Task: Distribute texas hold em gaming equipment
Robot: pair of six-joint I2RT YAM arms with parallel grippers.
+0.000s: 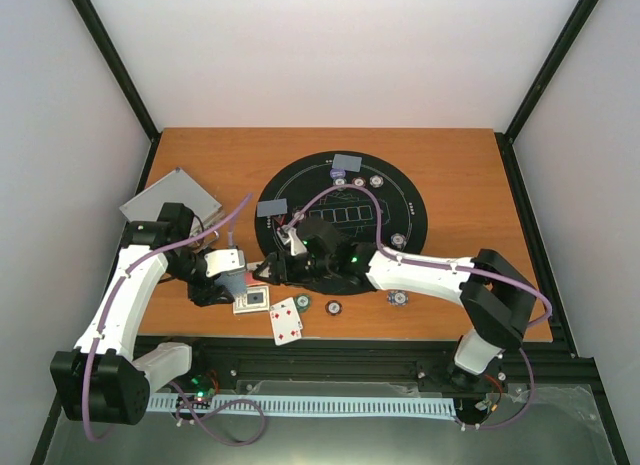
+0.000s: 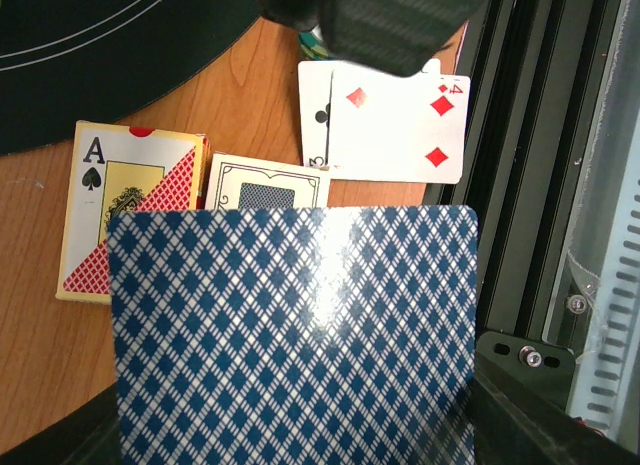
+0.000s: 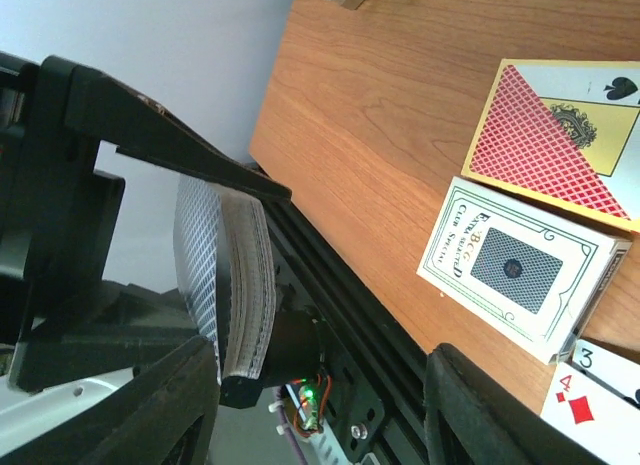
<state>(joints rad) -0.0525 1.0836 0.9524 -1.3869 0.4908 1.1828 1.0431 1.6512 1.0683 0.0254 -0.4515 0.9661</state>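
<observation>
My left gripper [image 1: 229, 275] is shut on a thick deck of playing cards [image 2: 290, 335] with a blue-and-white diamond back, which fills the lower left wrist view and hides the jaws. My right gripper [image 1: 272, 267] sits just right of it, open, and the deck [image 3: 228, 285] stands close to its left finger [image 3: 110, 405]. On the wood by the front edge lie face-up cards [image 1: 286, 320], the four of diamonds [image 2: 400, 125] uppermost. Two grey-backed cards [image 1: 347, 163] [image 1: 270, 208] lie on the black mat [image 1: 410, 210]. Striped chips [image 1: 333, 307] [image 1: 399, 298] are scattered about.
Two card boxes lie beside the face-up cards, a red one with an ace [image 2: 125, 210] and a white one [image 2: 265, 190]. A silver case [image 1: 170, 198] sits at the back left. The black frame rail [image 1: 400, 360] runs along the near table edge.
</observation>
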